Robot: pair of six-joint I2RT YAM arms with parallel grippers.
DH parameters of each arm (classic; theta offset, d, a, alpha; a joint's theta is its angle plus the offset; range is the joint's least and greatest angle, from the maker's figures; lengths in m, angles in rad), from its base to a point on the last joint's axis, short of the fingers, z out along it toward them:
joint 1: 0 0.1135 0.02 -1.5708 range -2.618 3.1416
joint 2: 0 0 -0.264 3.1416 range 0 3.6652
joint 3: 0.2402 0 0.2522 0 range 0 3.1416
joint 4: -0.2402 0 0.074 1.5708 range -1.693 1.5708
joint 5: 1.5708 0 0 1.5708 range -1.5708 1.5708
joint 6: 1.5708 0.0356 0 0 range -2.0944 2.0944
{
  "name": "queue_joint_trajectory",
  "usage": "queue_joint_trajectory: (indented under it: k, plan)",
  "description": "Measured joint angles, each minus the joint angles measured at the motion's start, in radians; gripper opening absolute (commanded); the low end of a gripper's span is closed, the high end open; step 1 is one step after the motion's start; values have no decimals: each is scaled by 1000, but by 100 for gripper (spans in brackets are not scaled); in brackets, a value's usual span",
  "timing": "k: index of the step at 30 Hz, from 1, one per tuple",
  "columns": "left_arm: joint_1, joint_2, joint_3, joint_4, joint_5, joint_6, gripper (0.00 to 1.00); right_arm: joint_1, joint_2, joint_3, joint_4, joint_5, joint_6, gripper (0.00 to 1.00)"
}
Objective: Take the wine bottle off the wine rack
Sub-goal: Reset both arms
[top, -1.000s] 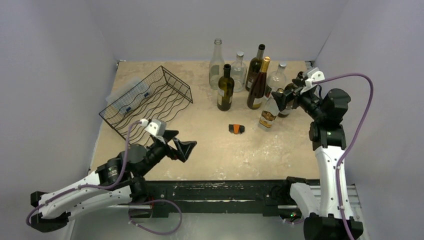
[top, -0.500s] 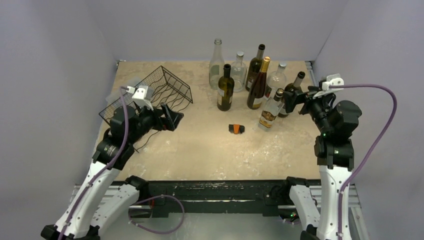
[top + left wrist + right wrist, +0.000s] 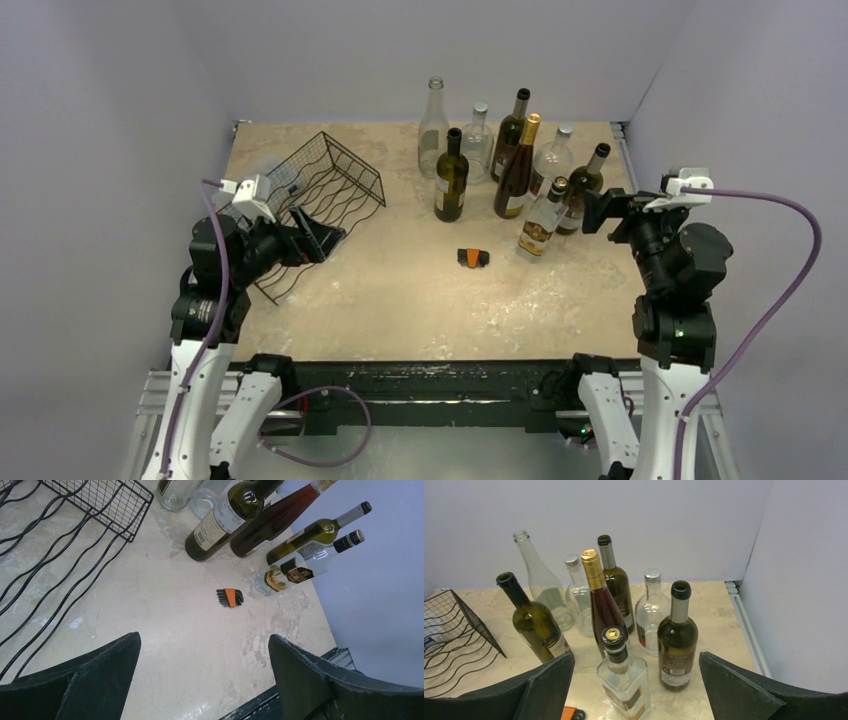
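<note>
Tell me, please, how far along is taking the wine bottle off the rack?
Done: no bottle lies on the rack. In hand: nothing; the left tool is open beside the wine rack, the right tool open near the upright bottles. Left: nothing to lift off; the clear thing with blue marks is a plastic box behind the rack's mesh.
</note>
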Motion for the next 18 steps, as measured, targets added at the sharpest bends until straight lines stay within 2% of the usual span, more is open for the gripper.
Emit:
queue_joint_trajectory:
  k: [18]
  plan:
    - [0,-85,32,-150,23,-27,100,0,-98,-27,-51,53,27,99]
